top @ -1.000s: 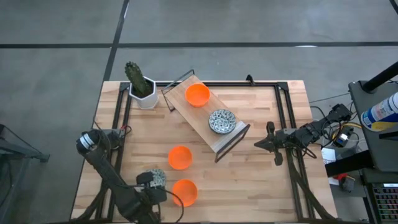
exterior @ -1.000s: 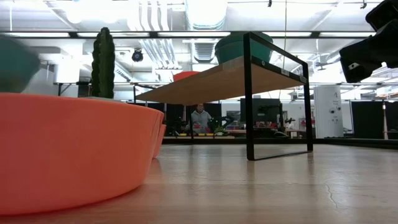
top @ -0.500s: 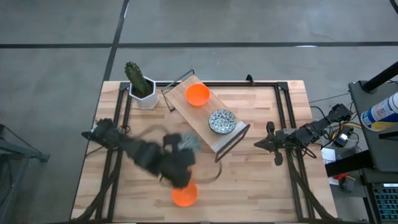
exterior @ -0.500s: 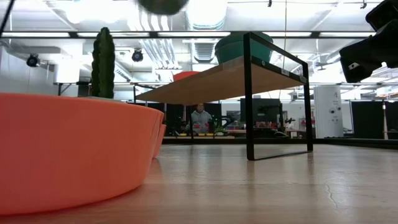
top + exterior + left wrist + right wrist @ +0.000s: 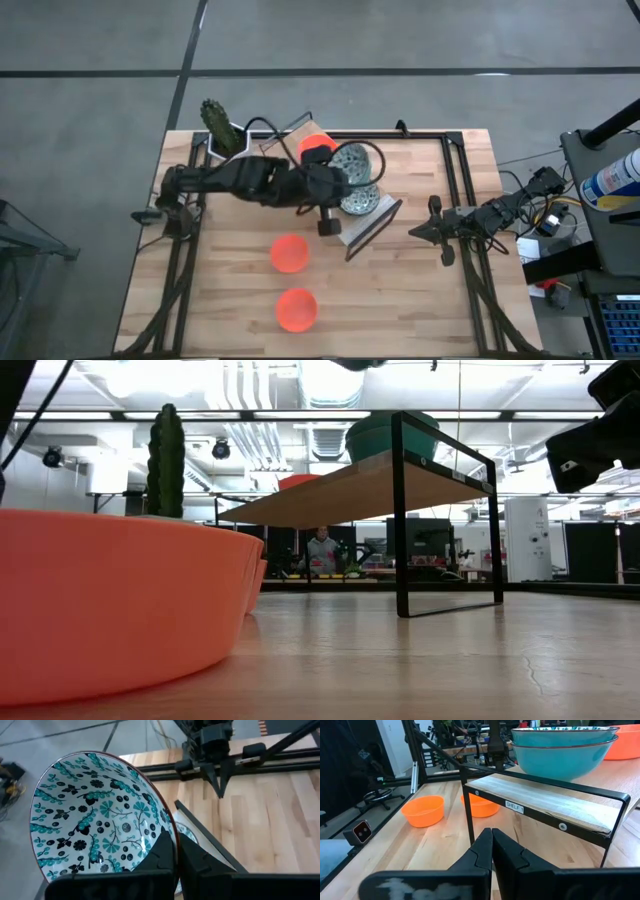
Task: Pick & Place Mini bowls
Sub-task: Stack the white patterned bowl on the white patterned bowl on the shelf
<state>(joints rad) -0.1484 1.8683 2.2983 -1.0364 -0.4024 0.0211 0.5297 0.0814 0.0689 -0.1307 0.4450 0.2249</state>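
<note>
The wooden desk (image 5: 420, 300) carries a black-framed shelf (image 5: 352, 222) with a plank top, set at a slant across its middle, and this raised plank looks to be where the mini bowls are meant to end up. The left arm (image 5: 235, 180) stretches from the desk's left edge across to that shelf, and its left end effector (image 5: 176, 851) is clenched on the rim of a patterned bowl (image 5: 97, 817), one finger inside the rim and one outside, so the bowl hangs tilted on edge; that pinch lets it be carried without cupping it from below. In the high view this carried bowl sits over the shelf, just above another patterned bowl on the shelf (image 5: 362, 203), probably to be nested into it. An orange bowl on the shelf (image 5: 316, 148) lies at the far end of the plank, partly behind the arm. Two orange bowls on the desk (image 5: 290, 253) lie apart in front of the shelf, not yet lifted. The right end effector (image 5: 492, 842) waits near the desk's right edge, fingers pressed together and empty, aimed at the shelf. A cactus pot (image 5: 222, 135) stands at the back left corner.
</note>
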